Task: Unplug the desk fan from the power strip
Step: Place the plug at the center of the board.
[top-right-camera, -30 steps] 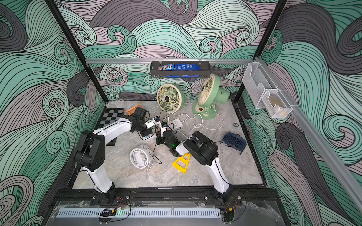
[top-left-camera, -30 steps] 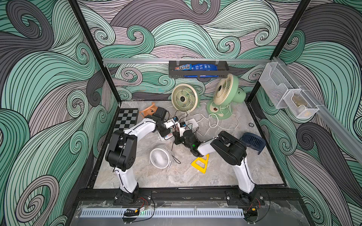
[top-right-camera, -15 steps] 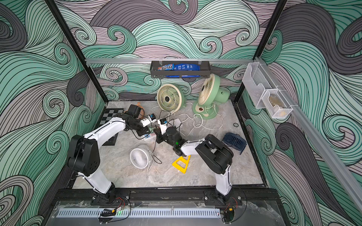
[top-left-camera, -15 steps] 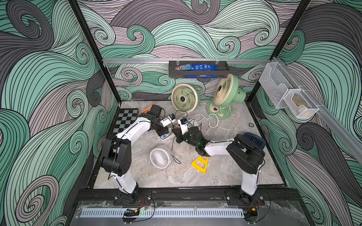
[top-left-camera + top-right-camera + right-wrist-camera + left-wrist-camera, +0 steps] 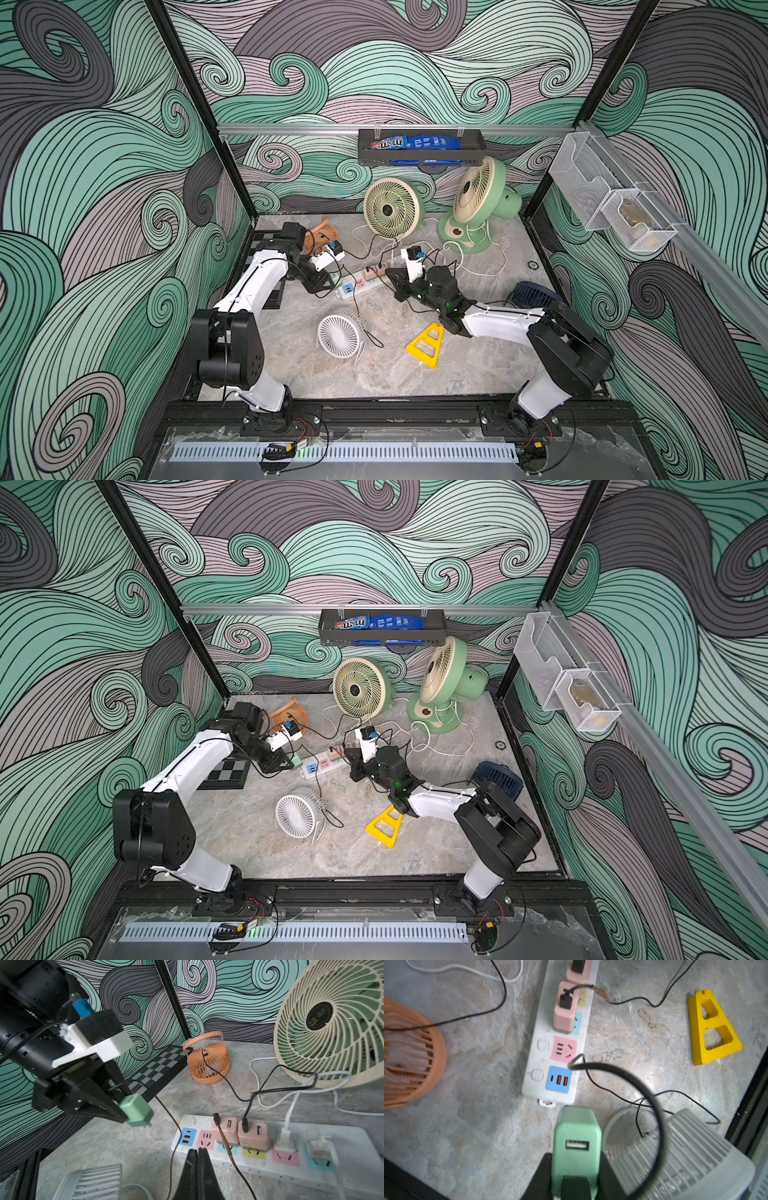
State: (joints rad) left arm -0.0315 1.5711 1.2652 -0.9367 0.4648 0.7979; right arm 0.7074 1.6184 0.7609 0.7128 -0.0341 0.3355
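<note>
Your left gripper [image 5: 576, 1178] is clamped on the green charger [image 5: 136, 1110], which hangs in the air clear of the power strip [image 5: 538, 1059] with its prongs bare. The pull itself looks done, and the job now is to get the charger away cleanly.

The orange fan [image 5: 409, 1053] sits out on that side, so carry the charger to bare tabletop between it and the strip's blue USB end, not over it. Mind the black cord [image 5: 654, 1105] plugged into the charger: it loops down beside the strip and seems to run to the white fan [image 5: 338, 336] near the strip, toward the front of the cell. Move slowly enough that the loop neither snags the strip's corner nor drags that light fan.

The strip lies flat in the middle of the tabletop, between the two arms. The pink socket [image 5: 564, 1049] next to the USB end is empty, and the two pink chargers [image 5: 252, 1136] next along are plugged in — leave those alone.

Your right gripper [image 5: 198, 1157] has its jaws pressed together, tips farther along the strip, past the two pink chargers. I cannot tell whether they bear down on it. Use it to steady the strip until the charger is set down — then let go and lift the left arm straight up.
</note>
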